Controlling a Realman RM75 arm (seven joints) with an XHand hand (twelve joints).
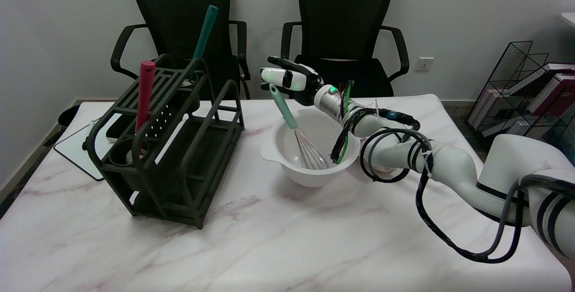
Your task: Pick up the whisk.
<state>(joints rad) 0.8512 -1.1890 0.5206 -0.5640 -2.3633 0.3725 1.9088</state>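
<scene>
The whisk (pixel 292 126) leans in a white mixing bowl (pixel 275 156) at the table's middle. Its wire head rests on the bowl's bottom and its teal handle (pixel 283 108) slants up to the left. My right hand (pixel 289 78) hovers over the bowl's far rim, right above the handle's top end, with its fingers stretched out to the left and nothing in them. The handle's tip sits just under the fingers; whether they touch it cannot be told.
A dark utensil rack (pixel 179 148) stands to the left of the bowl, holding a red-handled tool (pixel 144 94) and a teal-handled tool (pixel 204 36). A white board (pixel 74 148) lies behind it. Two black chairs (pixel 346 22) stand past the table. A wire book rack (pixel 530 90) is at the right.
</scene>
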